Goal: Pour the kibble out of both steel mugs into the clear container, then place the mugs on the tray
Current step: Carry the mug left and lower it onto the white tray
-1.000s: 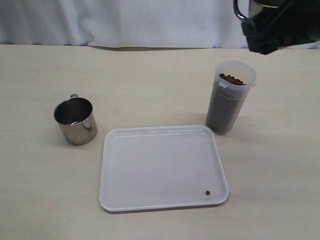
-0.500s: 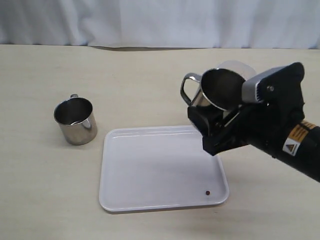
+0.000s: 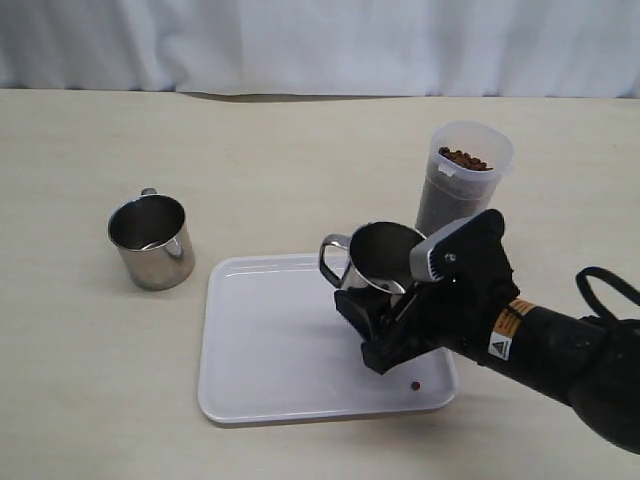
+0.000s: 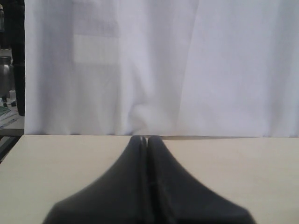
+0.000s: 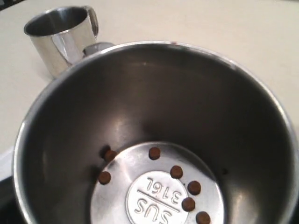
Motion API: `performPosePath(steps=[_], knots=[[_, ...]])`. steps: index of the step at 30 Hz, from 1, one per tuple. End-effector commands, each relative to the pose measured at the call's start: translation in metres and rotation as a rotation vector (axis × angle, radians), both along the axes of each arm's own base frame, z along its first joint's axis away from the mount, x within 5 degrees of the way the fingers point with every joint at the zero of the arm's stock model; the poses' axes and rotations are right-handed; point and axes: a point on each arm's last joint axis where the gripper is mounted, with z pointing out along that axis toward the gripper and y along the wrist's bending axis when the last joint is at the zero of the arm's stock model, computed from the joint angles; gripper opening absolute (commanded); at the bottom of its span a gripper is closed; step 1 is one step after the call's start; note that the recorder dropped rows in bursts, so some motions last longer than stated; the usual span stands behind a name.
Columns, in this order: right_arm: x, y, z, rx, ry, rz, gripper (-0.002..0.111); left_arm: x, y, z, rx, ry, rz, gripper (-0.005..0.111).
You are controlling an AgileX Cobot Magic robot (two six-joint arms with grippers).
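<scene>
A pale beige table (image 3: 90,400) with a faint wood grain fills most of the exterior view. Along its far edge hangs a white cloth backdrop (image 3: 320,40), softly creased, with a thin dark shadow line where it meets the tabletop. In the left wrist view the same cloth reaches down to the table's edge. Past the cloth's side stands a dark upright post (image 4: 18,70), and beside it some blurred clutter, too indistinct to name.
</scene>
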Motion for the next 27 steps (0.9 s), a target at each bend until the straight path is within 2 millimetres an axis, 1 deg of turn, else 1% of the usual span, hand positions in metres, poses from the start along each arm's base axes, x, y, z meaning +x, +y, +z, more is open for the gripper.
performPosePath(steps=[1, 4, 6, 8, 12, 17, 23, 25, 27], knots=[[0.003, 0.007, -0.011, 0.027, -0.014, 0.033, 0.005, 0.000, 0.000, 0.001, -0.004, -0.003, 0.002, 0.000], [0.009, 0.011, -0.009, 0.008, -0.021, 0.035, 0.005, 0.000, 0.000, 0.001, -0.004, -0.003, 0.002, 0.000], [0.013, 0.010, -0.009, -0.017, -0.038, 0.038, 0.005, 0.000, 0.000, 0.001, -0.004, -0.003, 0.002, 0.000], [0.015, 0.005, -0.009, -0.031, -0.034, 0.074, 0.005, 0.000, 0.000, 0.001, -0.004, -0.003, 0.002, 0.000], [0.025, -0.011, -0.010, -0.031, 0.008, 0.146, 0.005, 0.000, 0.000, 0.001, -0.004, -0.003, 0.002, 0.000], [0.043, -0.023, -0.012, -0.136, 0.056, 0.241, 0.005, 0.000, 0.000, 0.001, -0.001, -0.003, 0.002, 0.000], [0.048, -0.025, -0.008, -0.123, 0.040, 0.277, 0.005, 0.000, 0.000, 0.001, -0.001, -0.003, 0.002, 0.000], [0.047, -0.025, -0.013, -0.131, 0.052, 0.285, 0.005, 0.000, 0.000, 0.001, -0.001, -0.003, 0.002, 0.000], [0.047, -0.023, -0.021, -0.150, 0.068, 0.331, 0.005, 0.000, 0.000, 0.001, -0.001, -0.003, 0.002, 0.000]])
